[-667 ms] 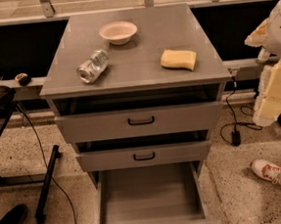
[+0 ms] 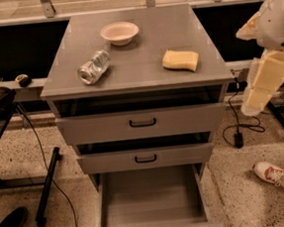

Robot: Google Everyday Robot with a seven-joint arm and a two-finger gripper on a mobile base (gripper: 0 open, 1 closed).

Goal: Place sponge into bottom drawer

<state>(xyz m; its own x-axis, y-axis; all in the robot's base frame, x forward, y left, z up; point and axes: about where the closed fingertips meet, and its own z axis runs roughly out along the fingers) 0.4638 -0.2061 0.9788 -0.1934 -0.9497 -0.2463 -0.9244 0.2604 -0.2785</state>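
The yellow sponge (image 2: 180,60) lies flat on the right part of the grey cabinet top (image 2: 141,51). The bottom drawer (image 2: 150,199) is pulled out and its flat grey floor is bare. My gripper (image 2: 260,87) hangs to the right of the cabinet, off its right edge and well above the level of the top, apart from the sponge and holding nothing that I can see.
A pale bowl (image 2: 119,33) stands at the back of the top, and a crushed metal can (image 2: 93,67) lies at the left. The two upper drawers (image 2: 143,123) stick out slightly. A person's shoe (image 2: 269,172) and cables (image 2: 237,127) are on the floor at the right.
My gripper has moved a little to the left, closer to the cabinet's right side. The sponge, bowl and can have not moved.
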